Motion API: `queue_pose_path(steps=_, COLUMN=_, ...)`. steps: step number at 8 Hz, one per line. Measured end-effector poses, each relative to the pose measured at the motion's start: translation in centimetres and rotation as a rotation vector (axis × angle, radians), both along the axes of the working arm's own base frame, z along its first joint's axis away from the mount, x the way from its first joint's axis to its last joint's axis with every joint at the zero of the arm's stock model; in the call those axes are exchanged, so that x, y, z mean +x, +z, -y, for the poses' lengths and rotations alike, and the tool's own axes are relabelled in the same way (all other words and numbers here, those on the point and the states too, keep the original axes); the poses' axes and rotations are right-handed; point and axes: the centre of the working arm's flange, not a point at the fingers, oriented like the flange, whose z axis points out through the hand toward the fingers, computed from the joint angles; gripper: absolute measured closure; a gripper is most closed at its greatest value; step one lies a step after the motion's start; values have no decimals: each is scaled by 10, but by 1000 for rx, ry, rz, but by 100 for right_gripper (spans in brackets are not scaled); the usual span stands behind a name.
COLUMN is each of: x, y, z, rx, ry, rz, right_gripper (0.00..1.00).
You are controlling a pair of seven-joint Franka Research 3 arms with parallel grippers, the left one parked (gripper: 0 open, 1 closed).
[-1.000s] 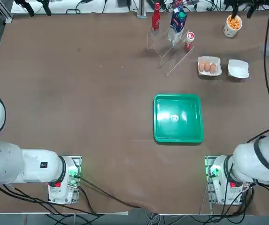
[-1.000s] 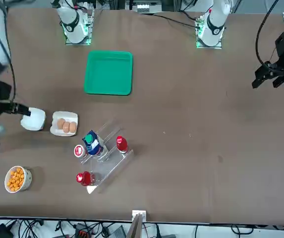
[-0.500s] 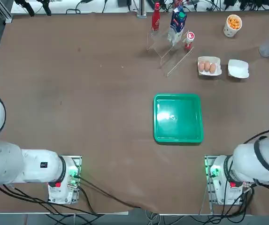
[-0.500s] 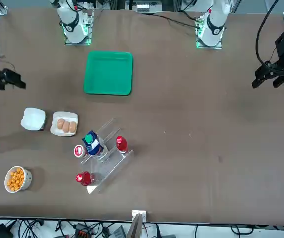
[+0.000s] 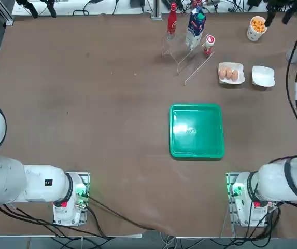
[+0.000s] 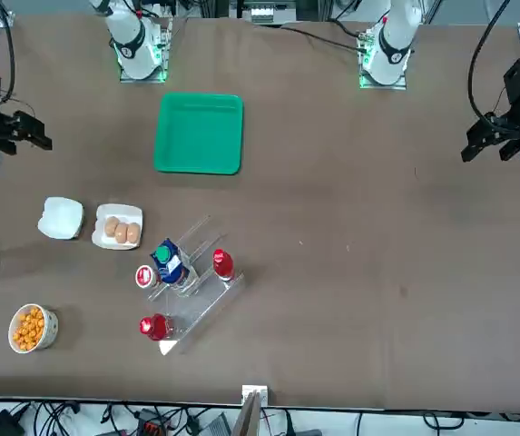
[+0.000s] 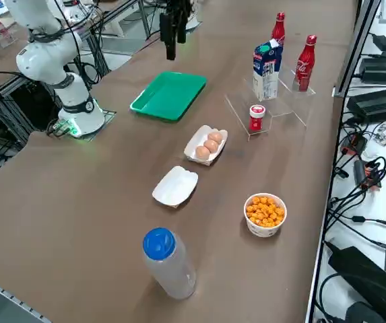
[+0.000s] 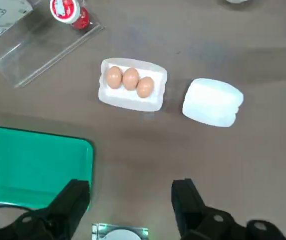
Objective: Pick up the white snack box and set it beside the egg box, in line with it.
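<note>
The worktop looks matt brown, cloth-like. The green tray is glossy plastic. The white snack box looks smooth and slightly shiny; the stand is clear plastic.

Top view as clock face, desk centre. Egg box at 2 o'clock; snack box just beside it at its 3 o'clock, apart, roughly in line. Cup of snacks at 1 o'clock from egg box, near far edge. Rack with bottles and carton at 10 o'clock from egg box. Tray at 7 o'clock from egg box, well apart. Right claw raised, empty, fingers apart, well off both boxes
</note>
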Motion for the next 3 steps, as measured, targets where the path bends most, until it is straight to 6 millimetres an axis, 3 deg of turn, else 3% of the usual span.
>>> queue_pose_path(steps=3, x=-17, y=-3, z=-13, rx=4, ry=24, rz=33, right_gripper=0)
